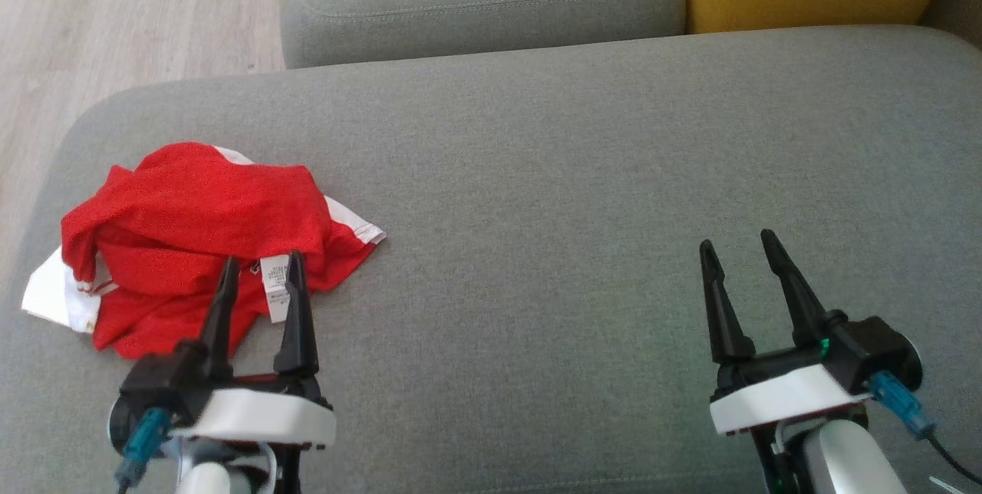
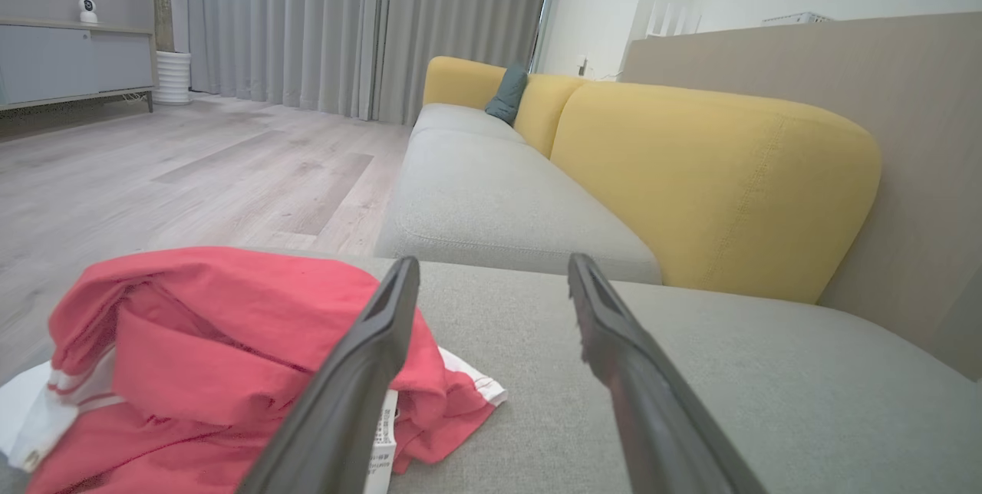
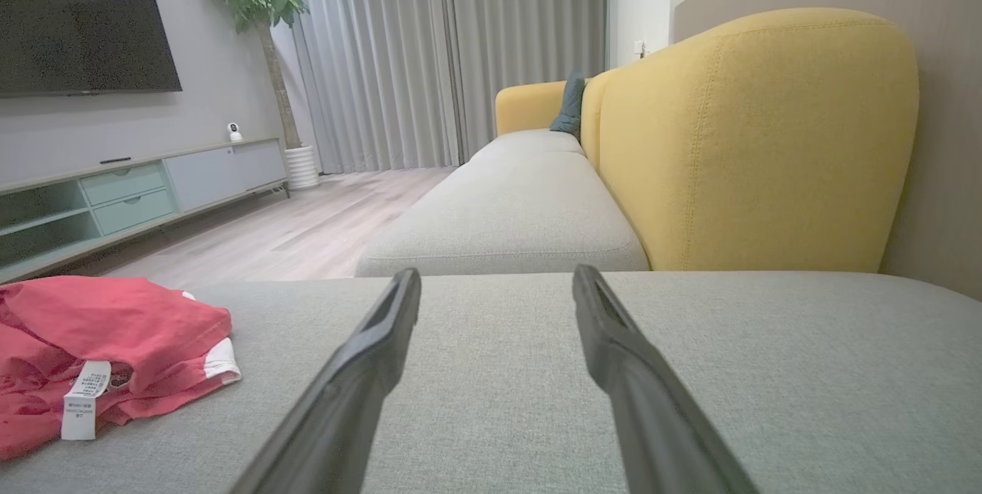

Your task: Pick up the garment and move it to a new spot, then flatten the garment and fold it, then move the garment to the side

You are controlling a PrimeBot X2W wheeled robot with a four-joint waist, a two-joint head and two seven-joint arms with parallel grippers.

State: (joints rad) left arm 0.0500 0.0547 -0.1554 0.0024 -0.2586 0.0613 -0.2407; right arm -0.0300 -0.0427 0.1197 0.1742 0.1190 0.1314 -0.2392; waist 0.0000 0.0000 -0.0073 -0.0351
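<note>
Nothing looks started: the garment (image 1: 192, 218) lies crumpled at the left of the head view on the sofa (image 1: 583, 195), unlifted and unfolded. The left gripper (image 1: 261, 262) gapes wide over its near edge; the right gripper (image 1: 738, 239), lower right, is wide and empty. I can't tell whether the left tips touch cloth, and bunching hides the garment's shape
</note>
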